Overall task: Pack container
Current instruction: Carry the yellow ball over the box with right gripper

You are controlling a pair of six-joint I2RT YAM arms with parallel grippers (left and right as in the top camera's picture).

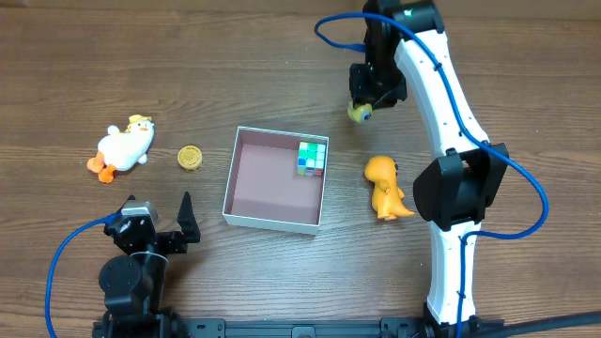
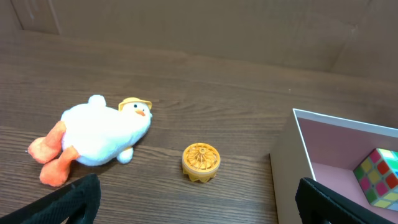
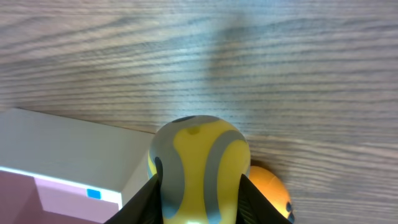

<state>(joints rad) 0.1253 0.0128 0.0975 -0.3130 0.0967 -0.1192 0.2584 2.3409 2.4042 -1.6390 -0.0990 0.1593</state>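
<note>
We see the wooden table (image 1: 282, 56) with the container (image 1: 268, 183) at its middle. Our left gripper (image 1: 161, 225) sits near the container's near left corner, jaws spread and holding nothing. A white duck (image 1: 124, 145) lies well to the container's left, and an orange dinosaur (image 1: 385, 186) lies near its right wall. A cube (image 1: 313, 157) sits in its far right corner. A yellow disc (image 1: 191, 158) lies between duck and container. Our right gripper (image 1: 362, 105) pinches a yellow-grey ball (image 1: 360, 113) just outside the far right corner.

The container (image 1: 268, 188) floor is being left free but for a cube (image 1: 313, 157) in its far right corner. Beyond that corner a ball (image 1: 360, 114) is being gripped by the right pincer (image 1: 364, 101); the right wall is being flanked by a dinosaur (image 1: 385, 186).
</note>
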